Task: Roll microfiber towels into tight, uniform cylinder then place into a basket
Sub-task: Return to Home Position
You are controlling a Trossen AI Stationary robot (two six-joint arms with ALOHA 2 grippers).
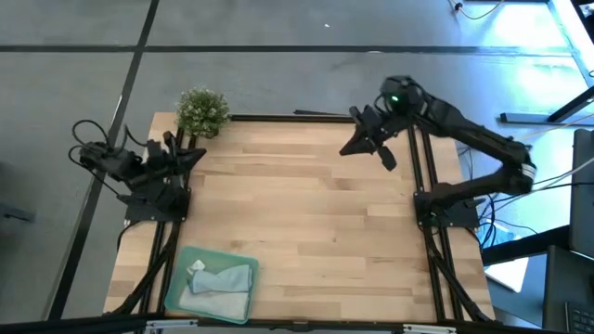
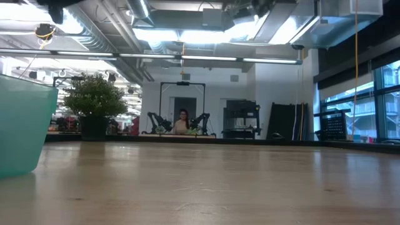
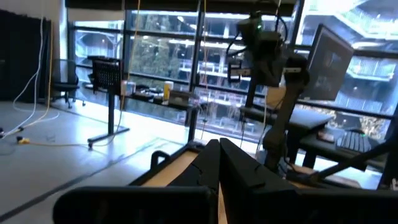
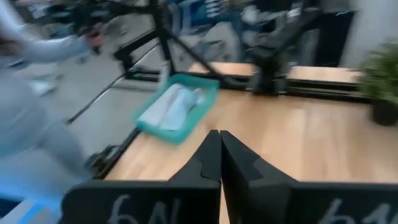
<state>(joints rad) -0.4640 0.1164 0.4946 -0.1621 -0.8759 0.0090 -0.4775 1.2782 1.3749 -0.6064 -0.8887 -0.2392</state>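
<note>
The mint-green basket [image 1: 212,286] stands at the table's near left corner, and its wall [image 2: 19,122] fills the left of the low view. Inside it lie the microfiber towels [image 1: 219,278], pale grey and light blue, rolled side by side [image 4: 171,107]. My left gripper [image 1: 197,156] is drawn back over its base at the far left, shut and empty [image 3: 219,147]. My right gripper [image 1: 351,148] hangs in the air above the table's far right part, shut and empty [image 4: 220,135].
A small potted plant [image 1: 201,110] stands at the table's far left corner, close to my left gripper. Black frame rails [image 1: 422,172] run along both sides of the table. A person [image 4: 28,93] shows beyond the table's near edge in the right wrist view.
</note>
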